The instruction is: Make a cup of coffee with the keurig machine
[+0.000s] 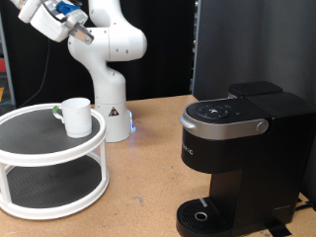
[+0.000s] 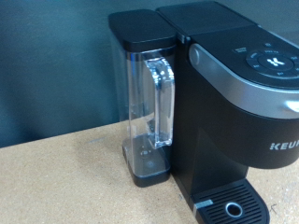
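My gripper (image 1: 38,18) sits high at the exterior view's top left, partly cut off, so I cannot tell how my fingers stand. The cup (image 1: 76,116) rests on the top tier of a white two-tier stand (image 1: 39,188), left. The keurig machine (image 1: 242,158) stands right, lid down, its right side cropped. Both sit on a brown table (image 1: 148,178) before dark curtains (image 1: 252,44). My wrist view shows its clear water tank (image 2: 149,103).

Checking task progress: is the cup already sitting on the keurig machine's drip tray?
No. The cup stands on the white two-tier stand, and the drip tray of the keurig machine holds nothing.
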`<action>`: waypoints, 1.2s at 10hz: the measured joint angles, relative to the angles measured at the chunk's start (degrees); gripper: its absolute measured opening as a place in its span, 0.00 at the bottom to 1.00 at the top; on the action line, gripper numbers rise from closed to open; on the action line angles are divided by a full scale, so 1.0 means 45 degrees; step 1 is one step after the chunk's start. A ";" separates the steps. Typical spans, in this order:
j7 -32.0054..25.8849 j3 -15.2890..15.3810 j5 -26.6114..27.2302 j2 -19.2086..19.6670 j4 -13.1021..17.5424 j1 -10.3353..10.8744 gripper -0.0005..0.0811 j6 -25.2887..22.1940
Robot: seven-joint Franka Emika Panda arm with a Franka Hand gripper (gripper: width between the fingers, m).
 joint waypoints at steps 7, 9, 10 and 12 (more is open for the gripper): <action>-0.1640 -0.1082 -0.0436 -0.0132 0.0351 -0.0027 0.01 -0.0682; -0.2068 -0.1687 -0.0532 -0.0116 0.0444 -0.0033 0.01 -0.0883; -0.1986 -0.1840 -0.0591 -0.0057 0.0535 -0.0038 0.01 -0.0940; -0.1535 -0.2003 -0.0506 0.0085 0.0746 -0.0039 0.01 -0.0930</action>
